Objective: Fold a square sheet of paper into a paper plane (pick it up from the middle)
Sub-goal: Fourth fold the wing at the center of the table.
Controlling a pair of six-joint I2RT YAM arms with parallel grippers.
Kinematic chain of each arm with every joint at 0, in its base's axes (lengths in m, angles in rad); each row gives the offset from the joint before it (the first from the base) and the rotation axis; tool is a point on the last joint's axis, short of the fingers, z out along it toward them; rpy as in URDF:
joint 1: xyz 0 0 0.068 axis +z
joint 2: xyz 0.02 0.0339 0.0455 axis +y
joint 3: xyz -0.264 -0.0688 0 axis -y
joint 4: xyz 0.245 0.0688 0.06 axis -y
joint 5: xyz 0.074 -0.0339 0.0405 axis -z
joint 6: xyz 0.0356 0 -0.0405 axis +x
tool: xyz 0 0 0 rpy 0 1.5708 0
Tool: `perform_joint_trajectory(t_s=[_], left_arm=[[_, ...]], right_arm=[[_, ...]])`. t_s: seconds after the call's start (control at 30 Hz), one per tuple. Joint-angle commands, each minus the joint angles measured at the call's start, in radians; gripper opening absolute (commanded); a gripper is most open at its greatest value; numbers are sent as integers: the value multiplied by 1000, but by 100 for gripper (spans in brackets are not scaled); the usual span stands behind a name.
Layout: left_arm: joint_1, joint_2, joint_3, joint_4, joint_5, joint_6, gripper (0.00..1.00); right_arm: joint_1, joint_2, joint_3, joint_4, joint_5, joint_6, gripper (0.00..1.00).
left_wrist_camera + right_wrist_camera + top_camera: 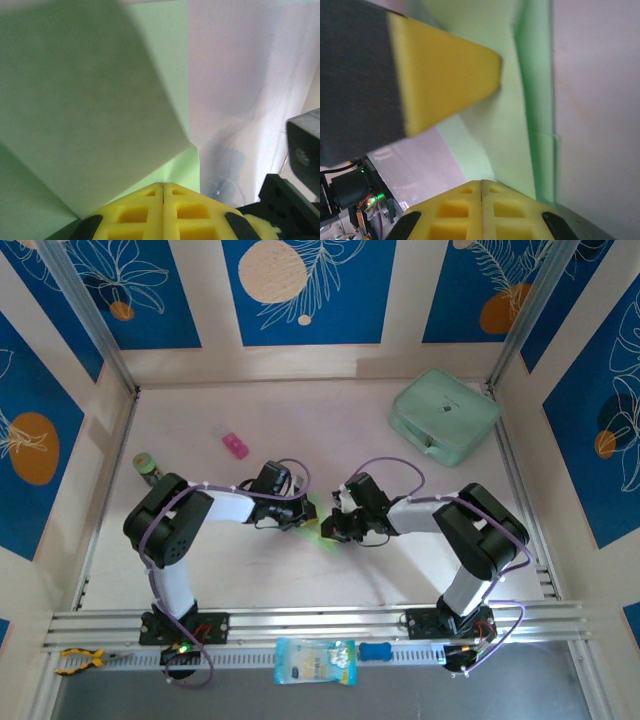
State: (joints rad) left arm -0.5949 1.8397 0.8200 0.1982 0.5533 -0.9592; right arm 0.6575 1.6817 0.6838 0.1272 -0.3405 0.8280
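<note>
I am working mid-fold at the centre of the top view, the left gripper [163, 187] and right gripper [481, 184] both clamping closed on the partly folded square sheet of paper [90, 100], and next I judge the crease is needing an even, gentle press.

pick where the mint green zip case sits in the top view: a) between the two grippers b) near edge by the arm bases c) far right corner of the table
c, the mint case lies at the far right corner of the table, close to the walls.
</note>
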Motion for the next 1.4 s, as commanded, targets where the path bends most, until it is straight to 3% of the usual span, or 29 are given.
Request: perform_joint_trajectory(t_s=[0.0,0.2,0.63,0.87,1.17,1.37], left_arm=[[15,30,-16,-68,-59,27,5],[15,31,-17,-68,-60,28,5],[17,38,-18,-65,-61,28,5],[18,35,-19,-63,-60,29,5],[18,39,-22,-54,-57,24,5],[18,36,-23,-49,-52,23,5]], right_arm=[[-2,1,22,-80,-4,-24,6],[21,-11,-81,-116,18,-30,5],[1,-196,-214,-192,13,-41,5],[1,-274,-136,-177,-12,-37,6],[-12,-71,65,-162,-18,-74,6],[-9,17,59,-150,22,-50,5]])
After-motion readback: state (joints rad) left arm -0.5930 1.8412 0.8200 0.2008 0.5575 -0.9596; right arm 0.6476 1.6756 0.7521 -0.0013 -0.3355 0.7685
